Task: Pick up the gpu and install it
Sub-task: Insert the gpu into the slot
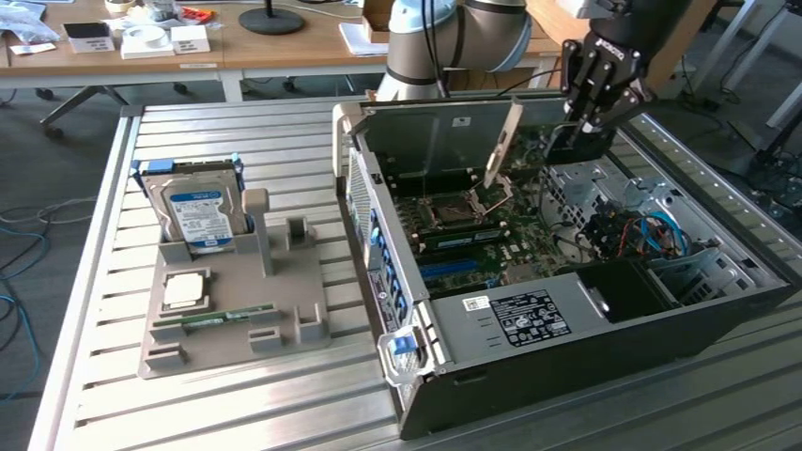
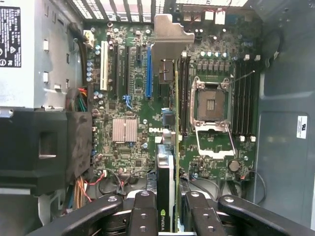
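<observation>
**A:** Green board edge, silver bracket: the gpu [image 2: 175, 147] hangs edge-on just beside the CPU socket [image 2: 211, 105], between it and the blue slot [image 2: 149, 69], not seated.

**B:** And the jaws?

**A:** Clamped on the gpu. The gripper [image 2: 170, 216] has black fingers [image 2: 145, 216] on both faces of the card.

**B:** From the exterior view I get the tilt: the card leans above the socket inside the open case [image 1: 564, 376]. Well apart from the socket, out on the slatted table [image 1: 251, 122], a hard drive [image 1: 201, 211] with a blue-white label stands upright in a grey holder [image 1: 232, 329].

**A:** The wrist view gives me the writing: an NVIDIA mark on the card by the fingers, and "DELL" on the motherboard [image 2: 123, 157] near the socket. The power supply label [image 2: 10, 37] is too small to read.
</observation>
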